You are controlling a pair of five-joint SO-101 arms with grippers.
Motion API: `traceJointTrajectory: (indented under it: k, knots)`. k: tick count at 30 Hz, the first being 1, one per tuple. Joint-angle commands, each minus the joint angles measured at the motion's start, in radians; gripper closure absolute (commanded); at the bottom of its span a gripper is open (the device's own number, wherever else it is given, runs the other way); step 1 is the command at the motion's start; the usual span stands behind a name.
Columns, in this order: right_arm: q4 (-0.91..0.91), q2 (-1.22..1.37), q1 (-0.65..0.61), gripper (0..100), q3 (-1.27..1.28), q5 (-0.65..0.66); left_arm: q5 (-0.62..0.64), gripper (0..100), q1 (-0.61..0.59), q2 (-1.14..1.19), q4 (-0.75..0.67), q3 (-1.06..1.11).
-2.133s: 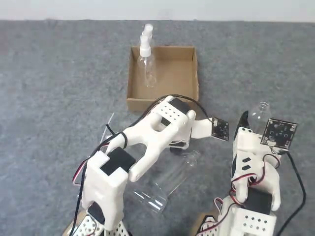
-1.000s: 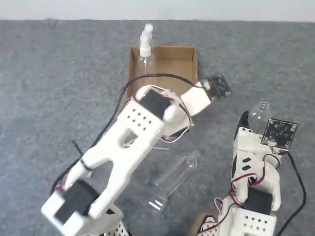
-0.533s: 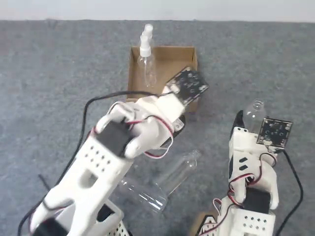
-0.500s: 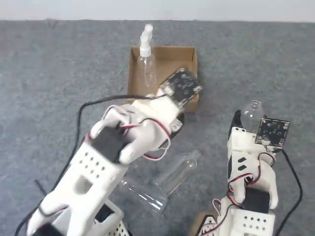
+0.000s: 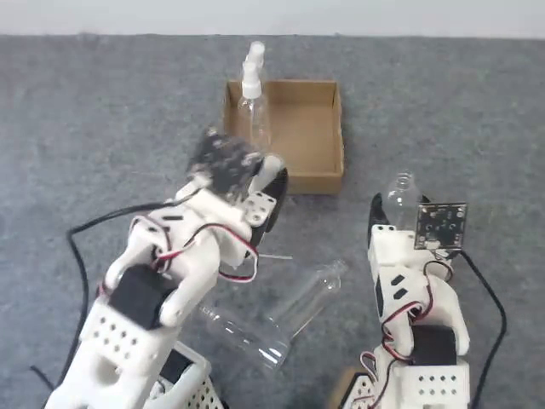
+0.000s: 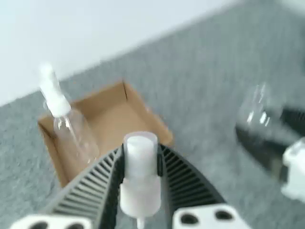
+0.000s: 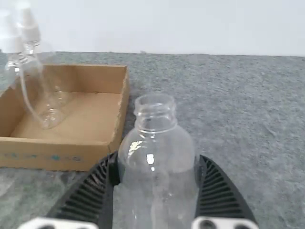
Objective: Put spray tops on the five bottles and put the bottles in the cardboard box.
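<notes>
Right wrist view: right gripper (image 7: 155, 172) squeezing clear round bottle (image 7: 155, 143) near cardboard box (image 7: 62, 144); left wrist view: left gripper (image 6: 140, 153) pinching white spray top (image 6: 140, 191).

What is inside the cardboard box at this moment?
Two clear bottles with spray tops stand in one corner of the cardboard box; nothing else shows on its floor. The left arm hides its near corner from above.

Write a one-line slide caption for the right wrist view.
Right hand grips an uncapped bottle upright, with the cardboard box beyond it.
</notes>
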Motion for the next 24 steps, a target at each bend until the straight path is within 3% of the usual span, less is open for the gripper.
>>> traceJointTrajectory:
  k: [1,13,24]
  knots:
    - [-0.016,-0.025,-0.058,89.9,-0.015,0.003,0.034,99,0.000,-0.101,-0.043,0.008]
    - [-0.025,-0.025,-0.234,89.8,0.023,0.003,0.172,99,-0.120,-0.264,-0.181,0.124]
    - [-0.027,-0.025,-0.357,89.8,0.049,0.117,0.224,99,-0.123,-0.345,-0.238,0.133]
